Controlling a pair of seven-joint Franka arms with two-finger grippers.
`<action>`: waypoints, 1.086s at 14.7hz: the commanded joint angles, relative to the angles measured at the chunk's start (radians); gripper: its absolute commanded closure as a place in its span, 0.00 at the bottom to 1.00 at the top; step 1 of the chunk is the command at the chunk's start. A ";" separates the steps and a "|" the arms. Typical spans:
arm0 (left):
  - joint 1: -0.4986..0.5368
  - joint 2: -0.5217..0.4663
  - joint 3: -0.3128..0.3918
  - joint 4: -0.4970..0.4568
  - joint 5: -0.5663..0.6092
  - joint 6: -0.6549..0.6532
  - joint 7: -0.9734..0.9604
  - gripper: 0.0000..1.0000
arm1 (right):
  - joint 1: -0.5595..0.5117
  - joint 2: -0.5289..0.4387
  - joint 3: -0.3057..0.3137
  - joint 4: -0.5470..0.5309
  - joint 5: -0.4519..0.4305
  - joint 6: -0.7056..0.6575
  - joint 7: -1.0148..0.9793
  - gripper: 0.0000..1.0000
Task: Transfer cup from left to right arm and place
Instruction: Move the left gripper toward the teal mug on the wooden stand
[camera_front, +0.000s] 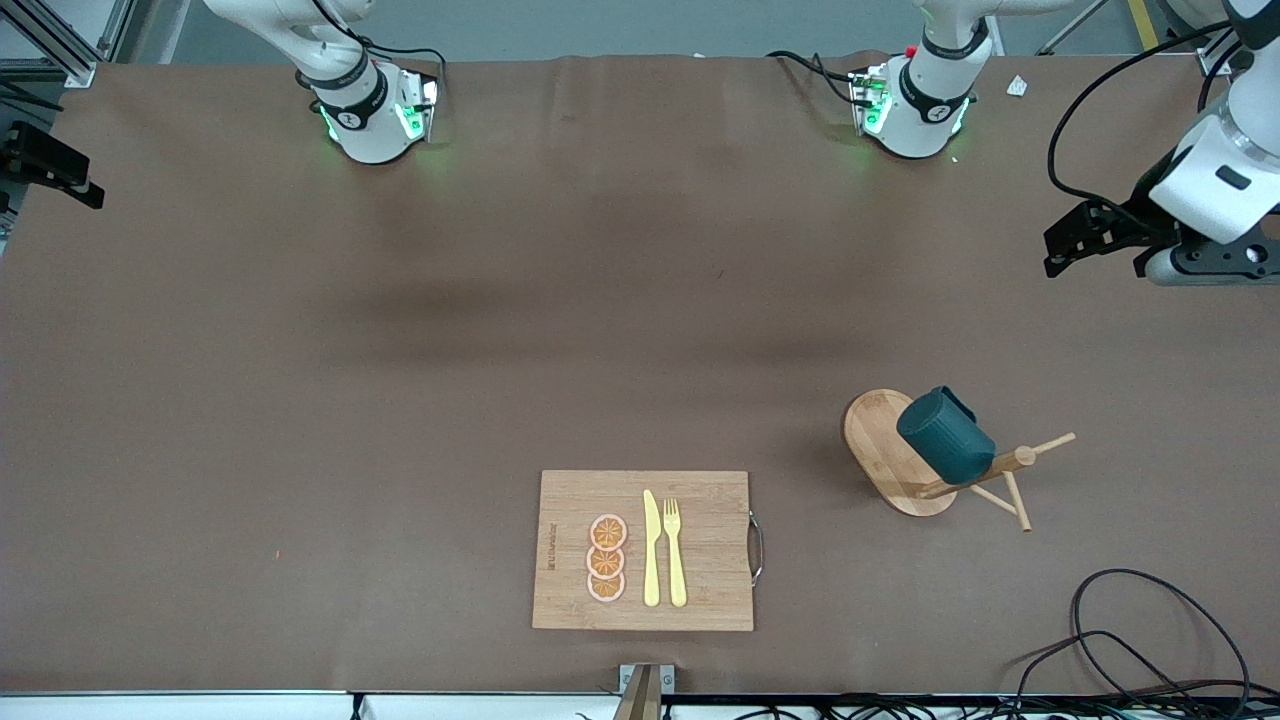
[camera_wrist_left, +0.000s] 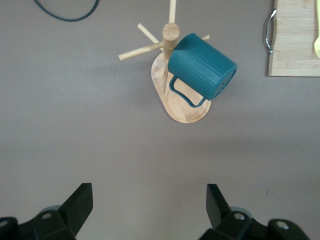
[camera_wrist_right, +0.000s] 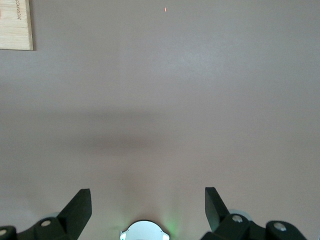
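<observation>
Risk: cup (camera_wrist_left: 202, 66) hangs tilted on a peg of the wooden stand (camera_wrist_left: 181, 102); lifting off-axis snags the peg and tips the stand. Left pincer (camera_wrist_left: 150, 205) spread wide, empty, above bare counter (camera_wrist_left: 75, 140), cup ahead of it. Right pincer (camera_wrist_right: 148, 206) spread wide, empty, waiting.

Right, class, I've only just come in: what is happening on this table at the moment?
Nothing is being handled yet. The cup hangs on a peg of the wooden stand toward the left arm's end of the table. The left hand hovers open over bare table near the stand, holding nothing. The right hand waits open and empty over bare table at the right arm's end. A cutting board with orange slices, a knife and a fork lies nearer the front camera.
</observation>
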 joint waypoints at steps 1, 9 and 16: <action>0.007 0.020 0.006 0.022 -0.016 -0.020 -0.107 0.00 | -0.002 -0.023 0.005 -0.024 -0.002 0.003 0.000 0.00; 0.008 0.226 0.009 0.146 -0.148 0.026 -0.601 0.00 | -0.002 -0.023 0.005 -0.024 -0.002 0.002 0.000 0.00; 0.002 0.412 0.009 0.183 -0.215 0.128 -0.790 0.00 | -0.004 -0.023 0.005 -0.024 -0.002 0.000 0.000 0.00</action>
